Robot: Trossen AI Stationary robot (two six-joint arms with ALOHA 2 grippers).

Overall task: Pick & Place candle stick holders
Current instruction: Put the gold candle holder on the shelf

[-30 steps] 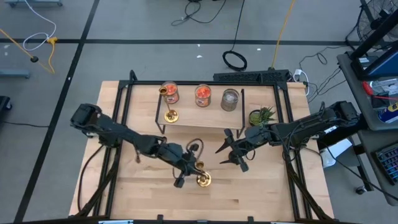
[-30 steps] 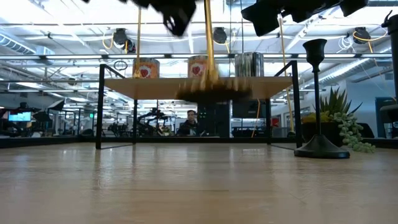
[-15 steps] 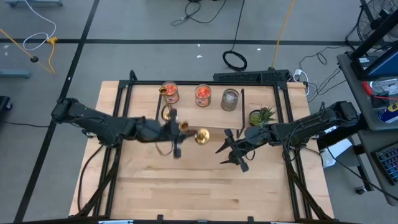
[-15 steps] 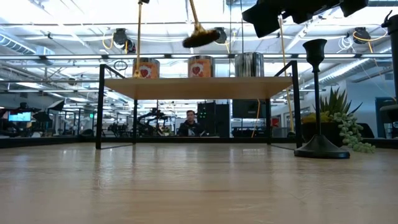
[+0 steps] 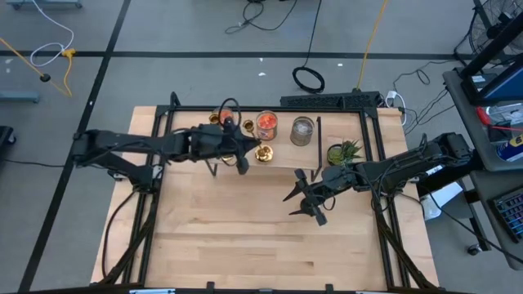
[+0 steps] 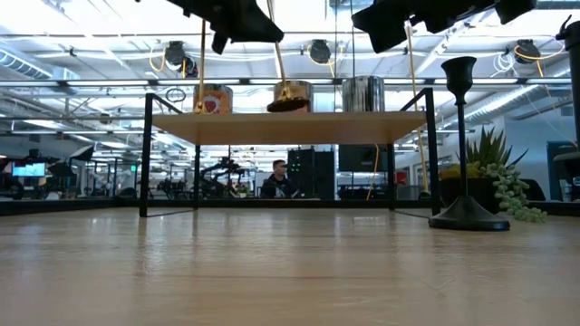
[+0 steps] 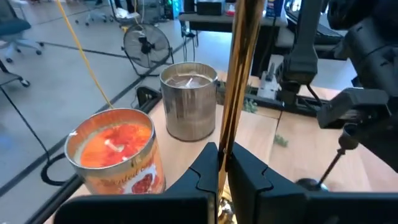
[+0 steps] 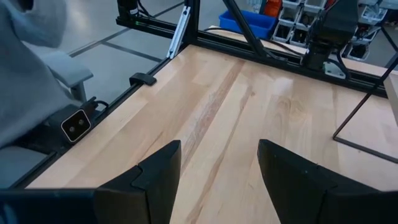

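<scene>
My left gripper (image 5: pixel 243 153) reaches over the raised wooden shelf (image 5: pixel 286 157) and is shut on a gold candle stick holder (image 6: pixel 279 63). That holder's round base (image 5: pixel 263 153) is beside the orange jar candle (image 7: pixel 115 149). A second gold holder (image 6: pixel 201 54) stands on the shelf's left part, and its cup (image 5: pixel 215 119) shows beside my left arm. The black holder (image 6: pixel 462 145) stands on its round base on the table, right of the shelf. My right gripper (image 5: pixel 296 204) hovers open near the table's middle with nothing between its fingers (image 8: pixel 158 174). My left gripper pinches the gold holder's slim stem (image 7: pixel 226 140) between its two fingers. The fingers come nearly level from the table's left and lie across the stem. The holder hangs nearly upright, base (image 6: pixel 290 104) down, at the shelf board; whether the base touches the board I cannot tell.
On the shelf stand a second orange candle (image 5: pixel 267 124) and a grey candle in a glass jar (image 5: pixel 302 131). A small green potted plant (image 5: pixel 345 151) sits at the shelf's right end. Bare wooden table (image 5: pixel 245 245) lies in front of the shelf.
My left gripper has risen from the table's near middle and swung toward the far edge, over the shelf, still shut on the gold holder. The holder has been lifted clear of the table, tipped on the way, and now hangs nearly upright at the shelf.
</scene>
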